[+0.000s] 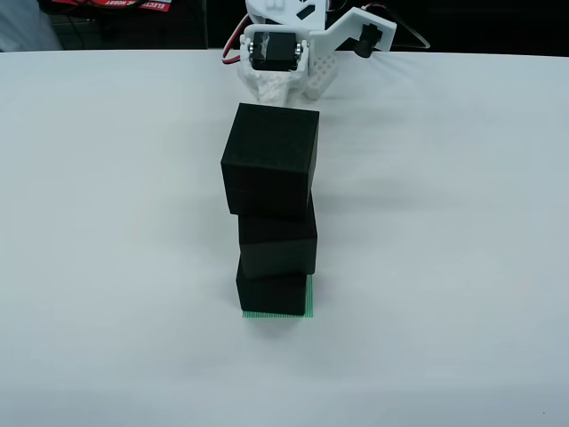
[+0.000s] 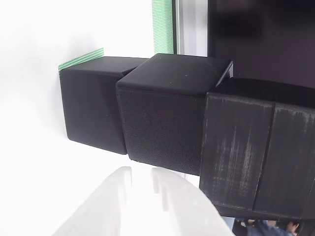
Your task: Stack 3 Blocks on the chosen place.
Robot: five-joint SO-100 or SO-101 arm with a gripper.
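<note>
Three black blocks stand stacked on the white table. The bottom block point(image 1: 271, 294) sits on the chosen place point(image 1: 311, 301), a green striped patch whose front and right edges peek out. The middle block point(image 1: 277, 245) rests on it, shifted a little to the right. The top block point(image 1: 269, 147) is turned slightly. In the view that rides on the gripper the stack appears sideways: bottom block point(image 2: 93, 108) by the green patch point(image 2: 81, 58), middle block point(image 2: 162, 118), top block point(image 2: 246, 157). My white gripper point(image 1: 289, 84) is behind the stack, apart from it, its fingers point(image 2: 123, 196) close together and holding nothing.
The arm's white gripper and black servo point(image 1: 267, 49) sit at the table's far edge point(image 1: 133, 52), with dark clutter behind. Another green striped strip point(image 2: 163, 27) shows at the top of the gripper view. White table surface point(image 1: 107, 222) spreads on both sides of the stack.
</note>
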